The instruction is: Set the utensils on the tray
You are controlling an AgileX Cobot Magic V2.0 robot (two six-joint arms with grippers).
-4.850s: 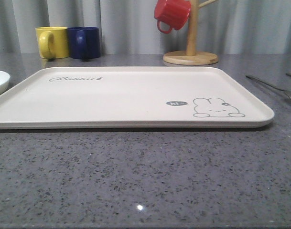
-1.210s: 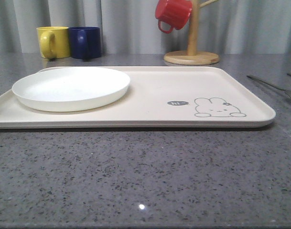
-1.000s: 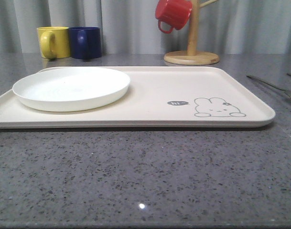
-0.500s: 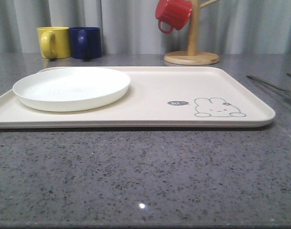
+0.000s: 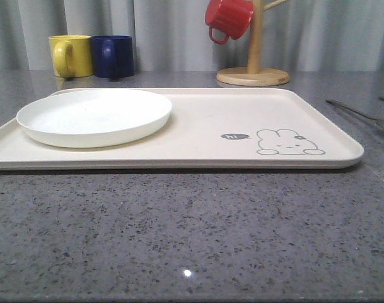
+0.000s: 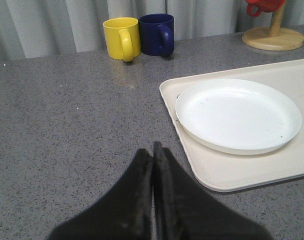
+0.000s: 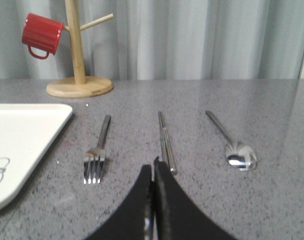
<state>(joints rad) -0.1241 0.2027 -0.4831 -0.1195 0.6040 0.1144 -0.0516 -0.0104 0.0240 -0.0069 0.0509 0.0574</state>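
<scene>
The right gripper [image 7: 152, 172] is hovering with fingers pressed together, just beside the chopsticks [image 7: 165, 141]. Fork [image 7: 97, 152] and spoon [image 7: 232, 144] are lying either side of the chopsticks, off the tray [image 7: 22, 145].

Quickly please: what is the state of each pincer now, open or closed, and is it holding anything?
Left pincer: closed, holding nothing, over the bare table beside the tray.
Right pincer: closed, holding nothing, near the chopsticks.

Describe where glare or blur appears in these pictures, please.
Front view: a small bright glint on the countertop; the fork is cut off at the edge. Right wrist view: the spoon bowl reflects light; the right tool looks dark and soft.
</scene>
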